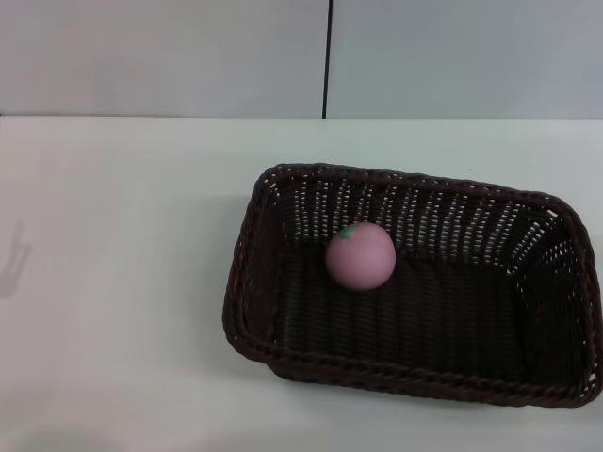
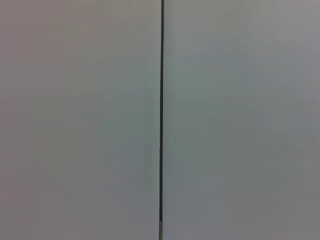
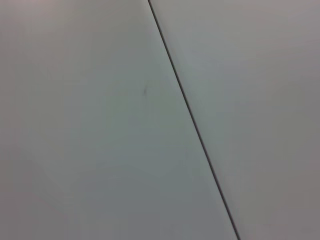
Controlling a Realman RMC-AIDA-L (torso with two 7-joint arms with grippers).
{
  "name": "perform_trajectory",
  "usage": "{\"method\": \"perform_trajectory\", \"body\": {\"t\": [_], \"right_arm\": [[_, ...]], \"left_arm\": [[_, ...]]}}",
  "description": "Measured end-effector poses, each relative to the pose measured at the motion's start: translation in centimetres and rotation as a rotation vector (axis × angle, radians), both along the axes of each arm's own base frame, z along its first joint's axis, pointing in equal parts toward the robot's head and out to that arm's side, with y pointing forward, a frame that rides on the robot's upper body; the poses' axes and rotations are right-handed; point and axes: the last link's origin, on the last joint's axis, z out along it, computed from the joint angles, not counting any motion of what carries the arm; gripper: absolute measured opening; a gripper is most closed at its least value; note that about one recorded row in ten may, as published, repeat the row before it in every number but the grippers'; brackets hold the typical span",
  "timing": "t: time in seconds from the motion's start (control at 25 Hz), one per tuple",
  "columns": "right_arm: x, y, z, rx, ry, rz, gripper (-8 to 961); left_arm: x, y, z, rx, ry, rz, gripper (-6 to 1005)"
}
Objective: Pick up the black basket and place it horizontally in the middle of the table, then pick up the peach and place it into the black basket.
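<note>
Peach (image 1: 361,256), pink with its green stem spot turned up and to the left, sits inside the black basket (image 1: 283,353), left of the middle of its floor. That basket rests on the white table (image 1: 113,282) toward the right, its long axis running roughly side to side, slightly skewed. Both wrist views show only a pale wall panel with a dark seam (image 2: 161,120); neither gripper is visible anywhere, and I can read no writing.

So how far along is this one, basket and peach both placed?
Mostly done: the black basket lies lengthwise on the table, though right of centre, and the peach rests inside it. Nothing is in hand; no gripper shows in any view. Only centring the basket might remain.
</note>
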Motion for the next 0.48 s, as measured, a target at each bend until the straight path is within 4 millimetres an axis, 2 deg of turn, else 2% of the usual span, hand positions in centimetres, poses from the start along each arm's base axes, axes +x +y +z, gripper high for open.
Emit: {"method": "perform_trajectory", "body": {"t": [0.28,0.48], "right_arm": [[-0.74,0.84,0.27,0.01,-0.011,0.039,512],[-0.8,0.74,0.19,0.014,-0.015,0.038,512]], "left_arm": [[0.26,0.23,-0.25,0.014,-0.012,0.004,810],[0.19,0.94,-0.42,0.002,-0.005,0.016,810]]}}
